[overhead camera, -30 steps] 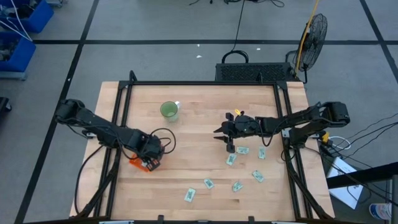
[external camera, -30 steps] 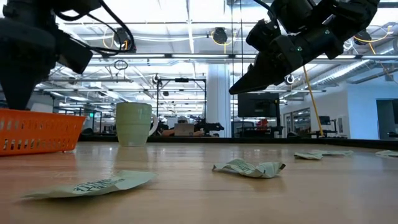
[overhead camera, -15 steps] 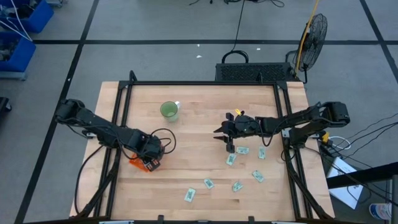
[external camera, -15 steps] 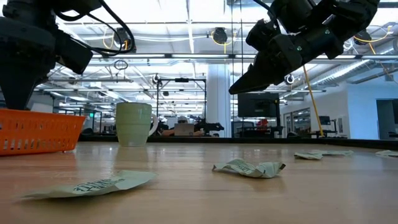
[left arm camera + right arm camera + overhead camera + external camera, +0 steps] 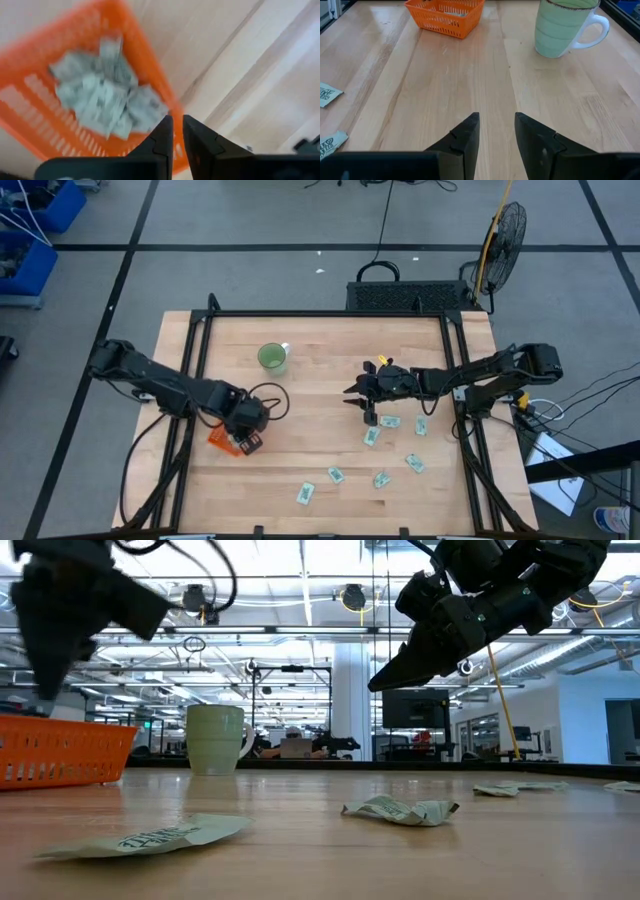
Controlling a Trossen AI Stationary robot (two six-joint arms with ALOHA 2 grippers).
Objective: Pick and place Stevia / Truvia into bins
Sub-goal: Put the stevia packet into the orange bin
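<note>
The orange bin (image 5: 218,440) stands at the table's left, near side and holds a heap of white-and-green Stevia packets (image 5: 100,95). My left gripper (image 5: 178,119) hangs just above the bin's wall (image 5: 60,750), pointing down. Only a narrow gap parts its fingers and nothing is between them. Several more packets (image 5: 390,421) lie flat on the table's right half; two show close in the low view (image 5: 400,810). My right gripper (image 5: 497,120) stands open and empty above the table's middle right (image 5: 352,395).
A green cup (image 5: 272,358) stands at the far middle of the table, between the two arms. Black frame rails (image 5: 195,380) run along the table's left and right sides. Bare wood lies between the bin and the loose packets.
My left gripper has risen from the bin and shifted a little toward the table's right edge. The bin and the packets on the table have stayed where they were.
</note>
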